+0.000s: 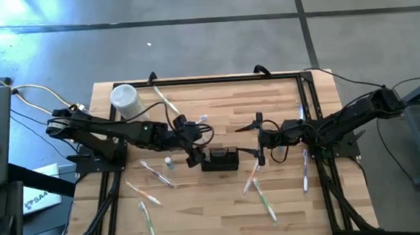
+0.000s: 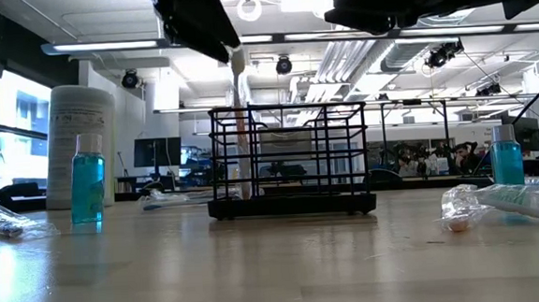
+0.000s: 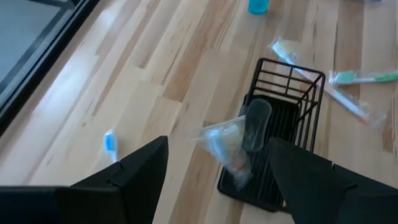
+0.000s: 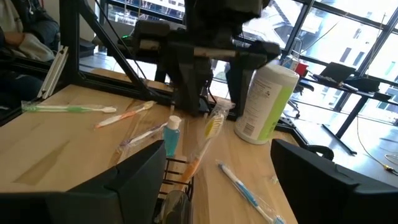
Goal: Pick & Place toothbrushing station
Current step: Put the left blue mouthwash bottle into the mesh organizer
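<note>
The toothbrushing station [image 1: 220, 160], a small black wire rack, rests on its base at the table's middle [image 2: 289, 159]. A wrapped toothbrush [image 2: 242, 125] stands upright in the rack's left end, its lower end inside [image 3: 227, 146]. My left gripper [image 1: 192, 145] hangs open above that end of the rack [image 3: 217, 142]. Its fingers stand on either side of the toothbrush's top without touching it. My right gripper [image 1: 259, 140] waits open and level just right of the rack [image 4: 217, 146], holding nothing.
A white cylindrical container [image 1: 126, 100] stands at the far left. A small blue bottle [image 1: 169, 163] stands left of the rack, and another blue bottle [image 2: 506, 155] shows to the right. Several wrapped toothbrushes [image 1: 264, 199] lie about the near half of the table.
</note>
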### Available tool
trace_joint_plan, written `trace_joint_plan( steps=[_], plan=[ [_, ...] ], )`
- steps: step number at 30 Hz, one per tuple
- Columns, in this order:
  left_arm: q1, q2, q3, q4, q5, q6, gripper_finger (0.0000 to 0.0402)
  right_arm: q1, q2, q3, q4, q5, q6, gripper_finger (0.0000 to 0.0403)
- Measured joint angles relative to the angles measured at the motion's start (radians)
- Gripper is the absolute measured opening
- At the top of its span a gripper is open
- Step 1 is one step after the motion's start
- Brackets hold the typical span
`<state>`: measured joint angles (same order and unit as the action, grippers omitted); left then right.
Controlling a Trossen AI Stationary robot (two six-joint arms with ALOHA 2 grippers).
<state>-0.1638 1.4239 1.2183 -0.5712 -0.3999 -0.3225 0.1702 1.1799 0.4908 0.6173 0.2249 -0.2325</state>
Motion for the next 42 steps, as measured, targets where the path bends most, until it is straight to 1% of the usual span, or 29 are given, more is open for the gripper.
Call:
trace_joint_plan(
  steps=[5, 8, 14, 17, 20, 23, 25, 27, 29, 34, 37, 42],
  plan=[
    [0.0, 0.0, 0.09, -0.196, -0.003, -0.024, 0.0274, 0.0, 0.0, 0.0, -0.022, 0.0, 0.0, 0.0283],
    [0.0, 0.0, 0.133, -0.362, -0.003, -0.066, 0.0274, 0.0, 0.0, 0.0, -0.028, 0.006, 0.0, 0.0283],
    [0.0, 0.0, 0.152, -0.687, 0.002, -0.34, 0.0274, 0.0, 0.0, 0.0, -0.028, 0.008, -0.002, 0.0283],
    [0.0, -0.001, 0.132, -0.784, 0.062, -0.442, 0.0274, 0.0, 0.0, 0.0, -0.027, 0.008, -0.007, 0.0283],
    [0.0, 0.001, 0.095, -0.789, 0.158, -0.494, 0.0274, 0.0, 0.0, 0.0, -0.026, 0.008, -0.008, 0.0283],
    [0.0, 0.001, 0.063, -0.777, 0.268, -0.513, 0.0274, 0.0, 0.0, 0.0, -0.025, 0.008, -0.007, 0.0283],
    [0.0, 0.001, 0.044, -0.746, 0.313, -0.534, 0.0274, 0.0, 0.0, 0.0, -0.024, 0.008, -0.007, 0.0283],
    [0.0, 0.001, 0.028, -0.705, 0.32, -0.579, 0.0274, 0.0, 0.0, 0.0, -0.023, 0.008, -0.006, 0.0283],
    [0.0, 0.001, 0.021, -0.697, 0.316, -0.637, 0.0274, 0.0, 0.0, 0.0, -0.023, 0.005, -0.006, 0.0283],
    [0.0, 0.001, -0.012, -0.667, 0.323, -0.831, 0.0274, 0.0, 0.0, 0.0, -0.023, 0.001, 0.001, 0.0283],
    [0.0, 0.001, -0.035, -0.645, 0.353, -0.869, 0.0274, 0.0, 0.0, 0.0, -0.03, 0.001, 0.003, 0.0283],
    [0.0, 0.001, -0.074, -0.604, 0.357, -0.935, 0.0274, 0.0, 0.0, 0.0, -0.031, 0.0, 0.003, 0.0283]
  ],
)
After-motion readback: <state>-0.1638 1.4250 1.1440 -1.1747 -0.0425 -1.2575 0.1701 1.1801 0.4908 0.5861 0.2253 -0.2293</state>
